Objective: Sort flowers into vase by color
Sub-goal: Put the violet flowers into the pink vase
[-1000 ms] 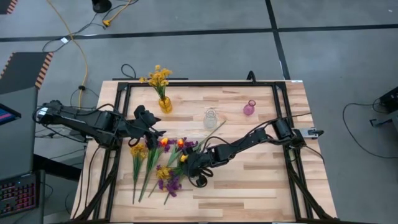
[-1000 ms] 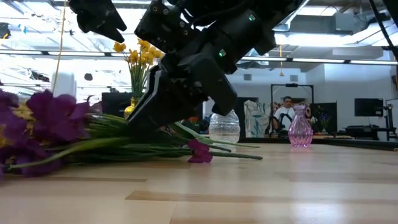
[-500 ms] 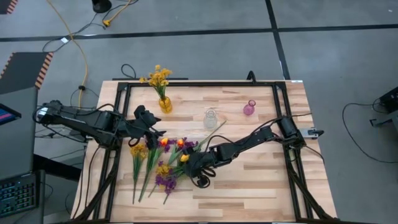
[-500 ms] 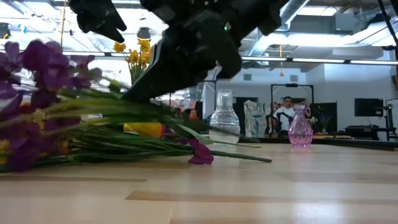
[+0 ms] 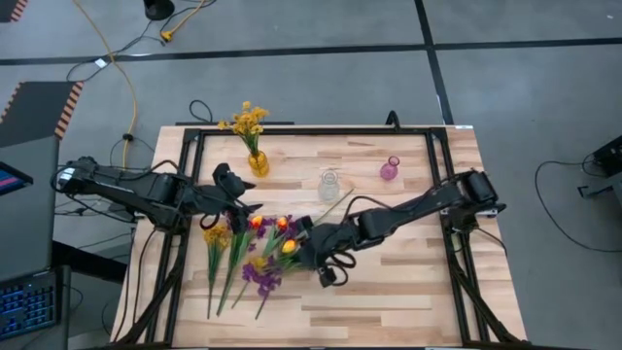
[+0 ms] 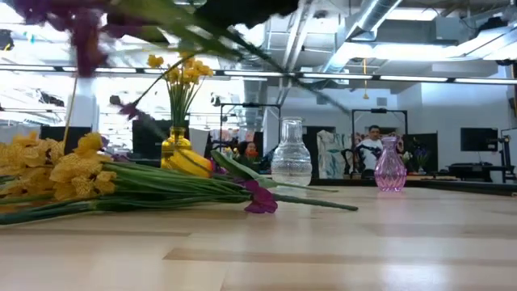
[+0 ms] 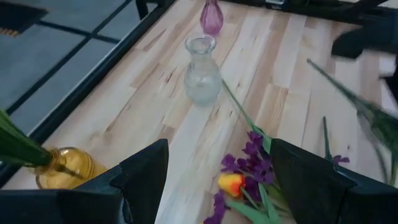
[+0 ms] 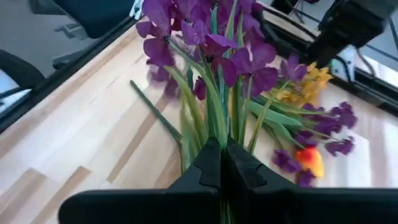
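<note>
right tool (image 8: 221, 163) pinching purple stems (image 8: 211, 106) | left tool (image 7: 217, 180) spread, waiting | advice: keep grip firm, lift clear of pile (image 5: 243, 253), lead stem ends into pink vase (image 5: 389, 169)

Three vases — amber (image 5: 258, 162), clear (image 5: 329, 185), pink (image 5: 389, 169); two grippers — left (image 5: 236, 207), right (image 5: 313, 255).

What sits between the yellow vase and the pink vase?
The empty clear glass vase stands between the yellow vase and the pink vase; the high view shows it.
</note>
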You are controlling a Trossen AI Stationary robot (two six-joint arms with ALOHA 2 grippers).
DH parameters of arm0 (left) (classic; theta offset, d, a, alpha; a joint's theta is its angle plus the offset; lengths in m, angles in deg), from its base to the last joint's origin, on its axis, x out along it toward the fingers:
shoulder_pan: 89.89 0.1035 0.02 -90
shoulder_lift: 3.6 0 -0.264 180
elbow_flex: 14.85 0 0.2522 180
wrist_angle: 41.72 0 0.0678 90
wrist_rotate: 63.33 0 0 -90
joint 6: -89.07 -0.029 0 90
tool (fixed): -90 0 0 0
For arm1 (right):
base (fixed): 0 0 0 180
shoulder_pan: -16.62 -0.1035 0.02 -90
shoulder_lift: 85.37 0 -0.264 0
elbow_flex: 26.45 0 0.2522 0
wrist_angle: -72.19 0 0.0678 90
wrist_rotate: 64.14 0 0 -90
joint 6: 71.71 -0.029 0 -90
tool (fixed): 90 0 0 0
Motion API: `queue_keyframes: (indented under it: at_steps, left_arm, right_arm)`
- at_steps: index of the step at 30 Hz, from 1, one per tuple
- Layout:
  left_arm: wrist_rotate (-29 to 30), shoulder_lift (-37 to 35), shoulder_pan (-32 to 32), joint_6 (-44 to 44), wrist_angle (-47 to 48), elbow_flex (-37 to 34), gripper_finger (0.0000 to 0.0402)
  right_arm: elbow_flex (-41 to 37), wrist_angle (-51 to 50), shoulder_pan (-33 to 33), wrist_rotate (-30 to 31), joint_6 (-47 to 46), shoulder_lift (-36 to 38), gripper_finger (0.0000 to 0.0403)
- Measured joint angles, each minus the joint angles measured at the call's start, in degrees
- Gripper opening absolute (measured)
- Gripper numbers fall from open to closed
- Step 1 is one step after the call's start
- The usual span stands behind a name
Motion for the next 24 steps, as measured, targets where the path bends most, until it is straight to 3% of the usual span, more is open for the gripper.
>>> queue_keyframes:
  at_steps: [16,24]
  left_arm:
    - [0.2,0.0,0.0,-1.2,-1.8,0.0,0.0270]
    - [0.2,0.0,0.0,-1.1,-1.8,0.0,0.0270]
  right_arm:
    - [0.0,-8.8,-0.3,0.7,-1.4,15.6,0.0030]
    - [0.0,-10.6,-0.4,9.8,-0.6,23.2,0.0028]
